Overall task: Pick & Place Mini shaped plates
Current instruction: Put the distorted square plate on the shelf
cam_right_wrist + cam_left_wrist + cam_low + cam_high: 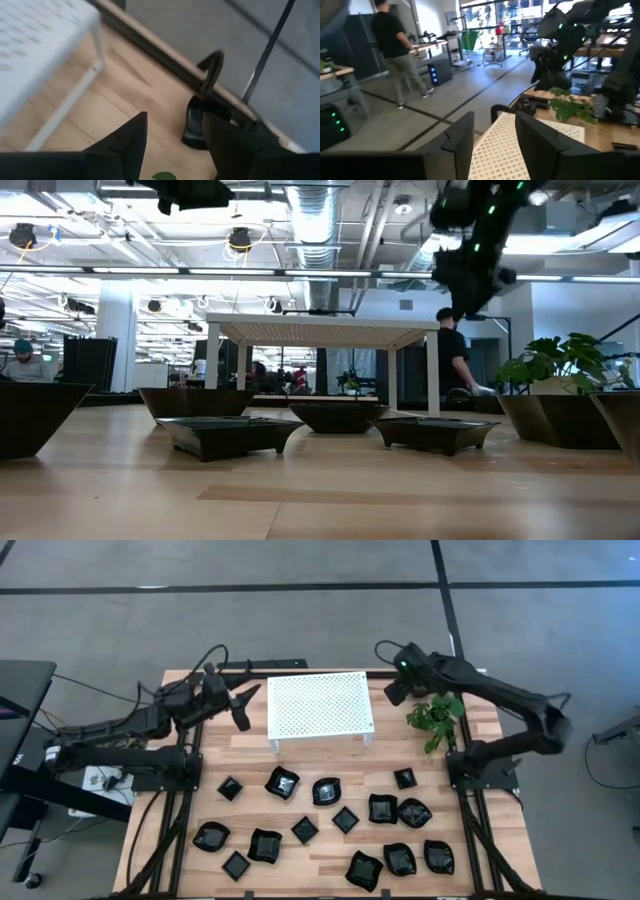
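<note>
Black plates point(345, 820) below rack point(320, 705)

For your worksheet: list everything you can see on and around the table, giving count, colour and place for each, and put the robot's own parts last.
mini shaped plates: about fifteen, glossy black, spread over the table's near half
rack: one, white perforated, far middle of the table, nothing on it
plant: one, green leafy, far right, beside the rack
table: one, light wood
people: at least two, one in a dark top, walking in the room behind, one in a grey top at far left
left gripper: dark, open, raised left of the rack
right gripper: dark, open, raised between rack and plant
</note>
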`<state>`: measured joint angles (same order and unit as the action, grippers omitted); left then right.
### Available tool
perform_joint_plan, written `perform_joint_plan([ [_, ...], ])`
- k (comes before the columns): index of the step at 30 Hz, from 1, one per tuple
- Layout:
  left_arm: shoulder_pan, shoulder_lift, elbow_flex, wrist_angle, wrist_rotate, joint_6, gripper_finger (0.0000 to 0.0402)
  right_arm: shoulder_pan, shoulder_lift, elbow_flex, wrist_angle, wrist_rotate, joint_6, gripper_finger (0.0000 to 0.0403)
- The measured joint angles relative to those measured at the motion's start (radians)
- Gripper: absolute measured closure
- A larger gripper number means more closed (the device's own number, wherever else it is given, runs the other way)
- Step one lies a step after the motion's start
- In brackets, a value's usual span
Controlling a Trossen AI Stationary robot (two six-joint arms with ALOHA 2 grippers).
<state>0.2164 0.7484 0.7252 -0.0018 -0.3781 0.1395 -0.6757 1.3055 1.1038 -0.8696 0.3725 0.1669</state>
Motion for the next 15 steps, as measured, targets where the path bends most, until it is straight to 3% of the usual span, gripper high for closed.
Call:
perform_joint_plan([
  [6, 0.012, 0.000, -0.005, -0.029, 0.000, -0.021, 0.0257, -0.119, 0.141, 0.000, 0.001, -0.061, 0.000, 0.0215],
  [15, 0.012, 0.000, -0.005, -0.029, 0.001, -0.021, 0.0257, -0.201, 0.285, 0.001, -0.042, -0.098, 0.042, 0.0216],
])
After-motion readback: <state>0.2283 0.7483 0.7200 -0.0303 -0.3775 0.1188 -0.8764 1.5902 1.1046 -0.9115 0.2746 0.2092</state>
